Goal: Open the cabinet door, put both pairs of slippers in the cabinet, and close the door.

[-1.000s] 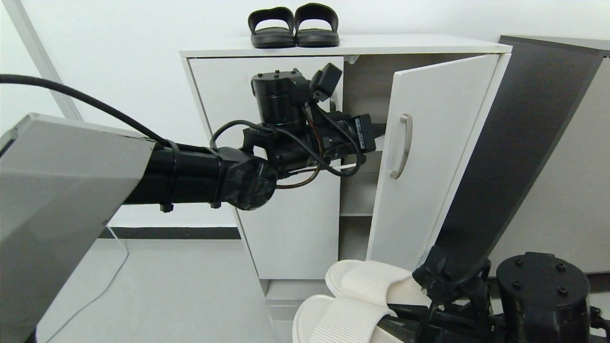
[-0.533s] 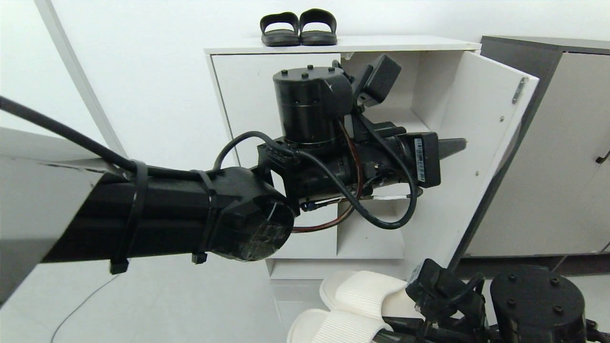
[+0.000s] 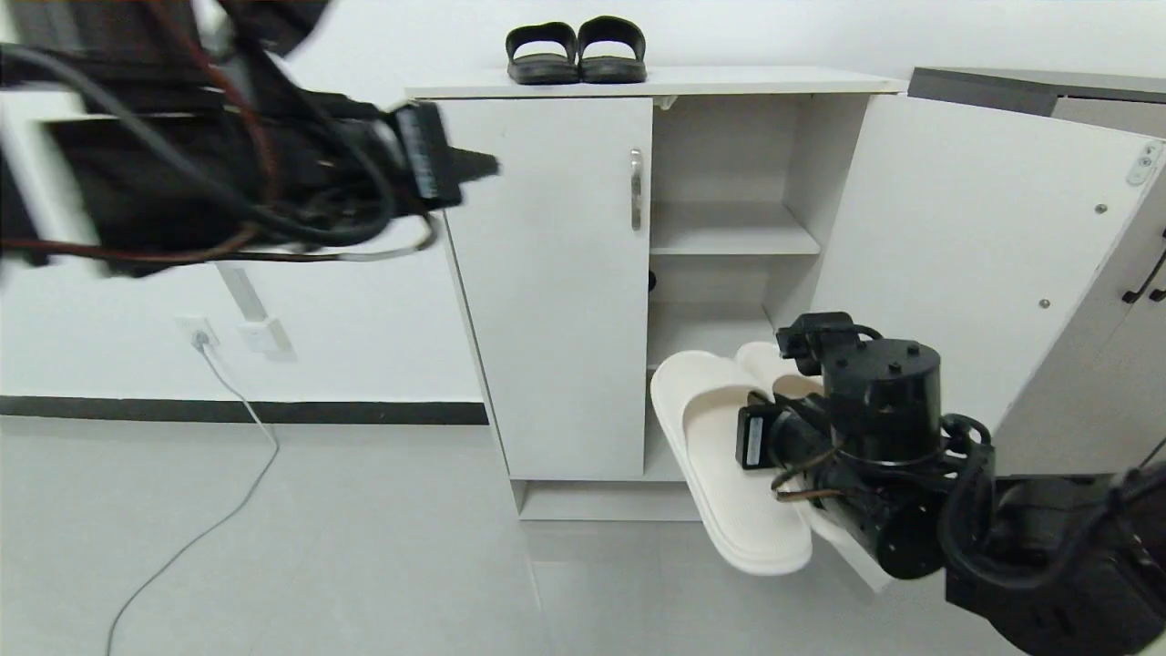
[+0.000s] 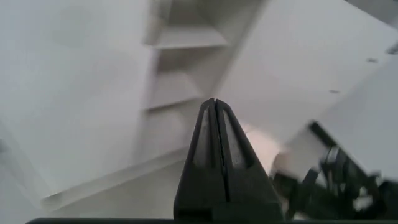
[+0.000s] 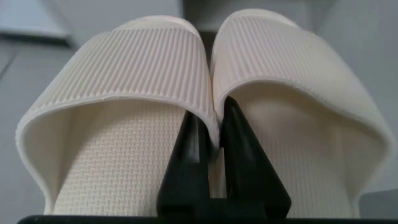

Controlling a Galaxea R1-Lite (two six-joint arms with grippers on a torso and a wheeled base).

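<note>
1. Right end effector (image 5: 210,134): clamped on 2 cream ribbed foam slippers (image 3: 729,456), now lifted before the opening.
2. White cabinet door (image 3: 966,255): swung fully open; loading can begin.
3. Left end effector (image 4: 214,109): pinched closed, empty, withdrawn leftward.
4. 2 black rubber slippers (image 3: 576,50): atop white wooden cabinet (image 3: 729,84).

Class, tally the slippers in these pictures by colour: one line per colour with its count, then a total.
Black slippers: 2, on top of the cabinet
White slippers: 2, gripped in the right hand
Total: 4
</note>
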